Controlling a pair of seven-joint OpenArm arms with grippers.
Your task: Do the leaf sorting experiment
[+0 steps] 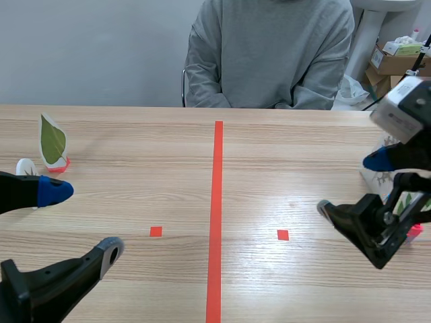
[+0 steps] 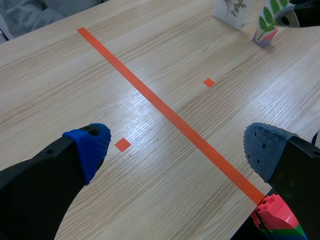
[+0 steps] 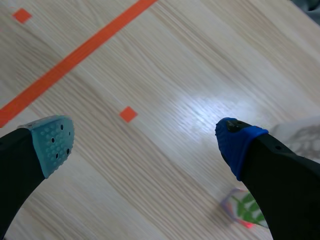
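Leaf cards: two seen, both upright on small bases. No. 1, single-leaf card (image 1: 52, 140), red base, stands near left edge of table (image 1: 289, 155), just beyond L gripper (image 1: 81, 222). Small white item (image 1: 25, 166) sits beside it, part hidden by blue pad. No. 2, compound-leaf card (image 2: 267, 21), pinkish base, stands near right edge, beside white card w/ twig drawing (image 2: 229, 9). Both are just behind R gripper (image 1: 353, 185).

Grippers: L released, fingers wide apart, nothing between, well above table left of centre tape line (image 1: 217, 215). R likewise released and empty, close to compound-leaf card. Red/green/blue block (image 2: 279, 220) shows under one L finger in wrist view; cannot tell what it carries.

Person (image 1: 269, 54), grey top, seated at far edge; hands not seen.

Step, as judged: sort not begun, no card lifted. Next move prob. calls for R to straddle compound-leaf card, close gently on card or base, lift w/o tipping. Destination not marked; cannot tell.
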